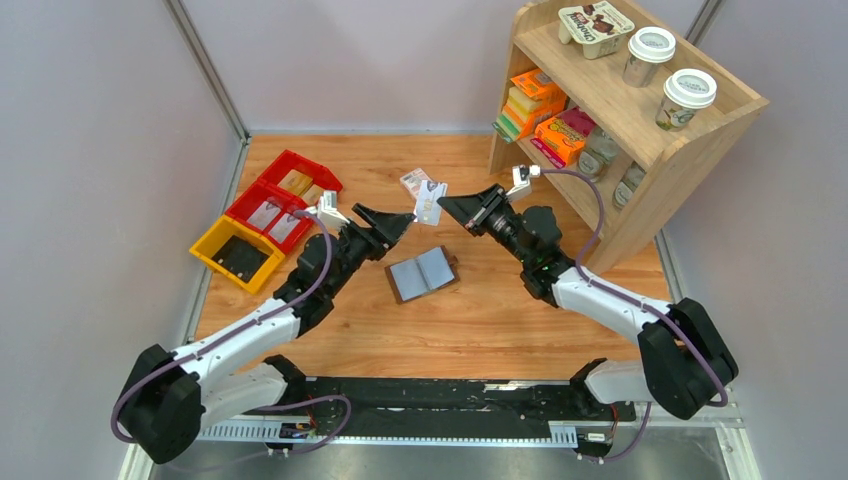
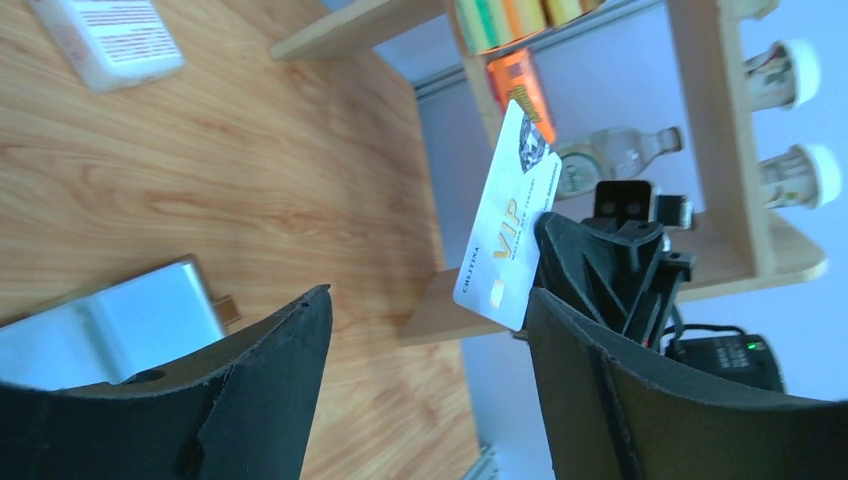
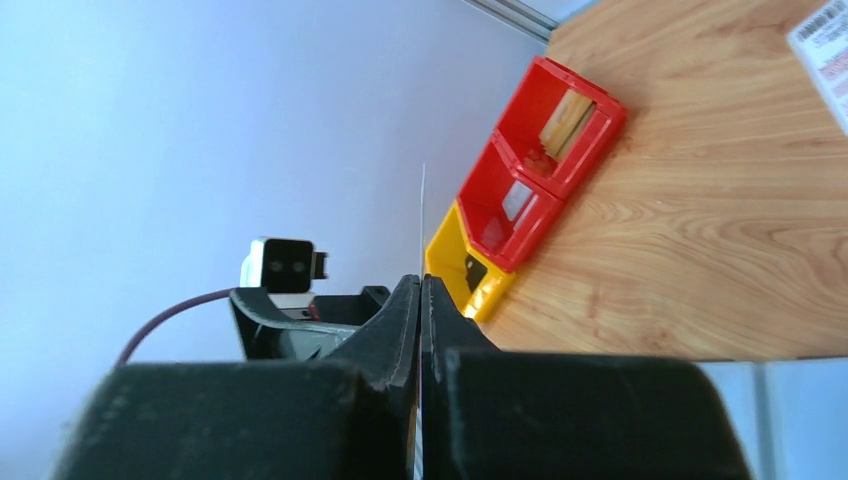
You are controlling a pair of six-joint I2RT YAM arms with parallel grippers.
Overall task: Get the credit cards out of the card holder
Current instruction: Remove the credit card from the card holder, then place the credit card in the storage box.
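The brown card holder (image 1: 423, 273) lies open on the table, its pale blue pockets facing up; it also shows in the left wrist view (image 2: 110, 320). One white credit card (image 1: 430, 203) with gold "VIP" lettering (image 2: 508, 220) hangs in the air above the table, pinched by my right gripper (image 1: 447, 205). The right wrist view shows this card edge-on as a thin line (image 3: 422, 220) rising from the closed jaws of the right gripper (image 3: 421, 280). My left gripper (image 1: 398, 222) is open just left of the card, with nothing between its fingers (image 2: 428, 295).
A pink-and-white box (image 1: 415, 182) lies behind the card. Red and yellow bins (image 1: 265, 215) stand at the left. A wooden shelf (image 1: 620, 130) with packets, bottles and cups stands at the back right.
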